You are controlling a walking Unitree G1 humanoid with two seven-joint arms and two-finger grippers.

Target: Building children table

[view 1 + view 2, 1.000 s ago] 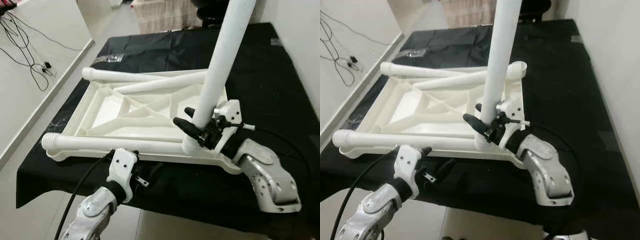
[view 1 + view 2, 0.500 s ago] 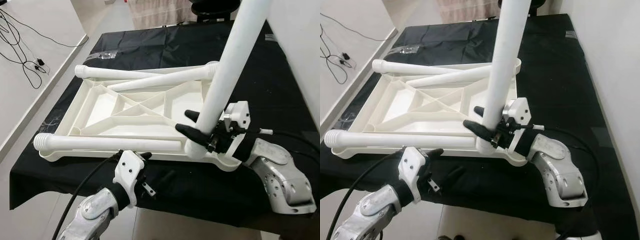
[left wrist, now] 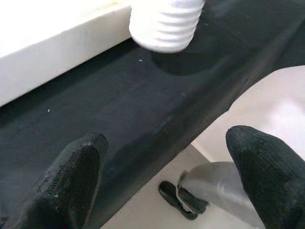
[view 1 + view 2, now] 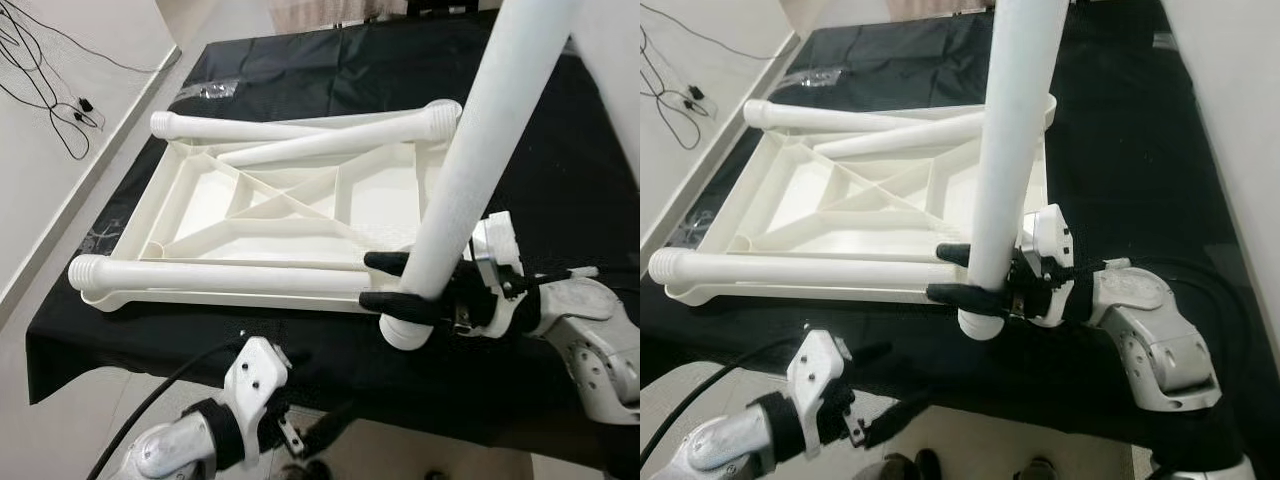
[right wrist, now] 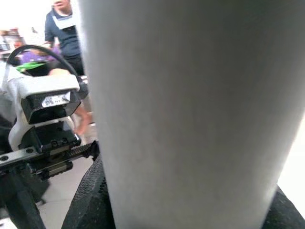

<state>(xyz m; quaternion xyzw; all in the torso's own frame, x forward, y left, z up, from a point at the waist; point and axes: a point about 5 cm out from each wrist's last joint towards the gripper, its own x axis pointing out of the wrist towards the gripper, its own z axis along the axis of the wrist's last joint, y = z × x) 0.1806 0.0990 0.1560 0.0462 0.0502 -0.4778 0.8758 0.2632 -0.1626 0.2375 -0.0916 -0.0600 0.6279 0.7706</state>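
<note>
since a second ago the right gripper (image 4: 395,283) has drawn the white table leg (image 4: 470,170) back off the near right corner of the upturned white tabletop (image 4: 290,215); its lower end now hangs just past the tabletop's near edge, over the black cloth (image 4: 560,180) at the front of the table. the gripper's two black fingers (image 4: 958,293) are clamped on either side of the leg close to its lower end, and the leg stands nearly upright, leaning a little away to the right and running out of the top of the picture. in the right wrist view the leg (image 5: 190,109) fills the space between the fingers, and a person (image 5: 64,33) in a dark top stands in the background.

three more legs lie flat on the tabletop: one along the near edge (image 4: 220,280) and two crossing at the far edge (image 4: 330,140).

the left gripper (image 3: 167,191) is low in front of the table edge, its fingers (image 3: 71,176) spread apart and holding nothing. cables (image 4: 50,80) hang against the wall to the left.
</note>
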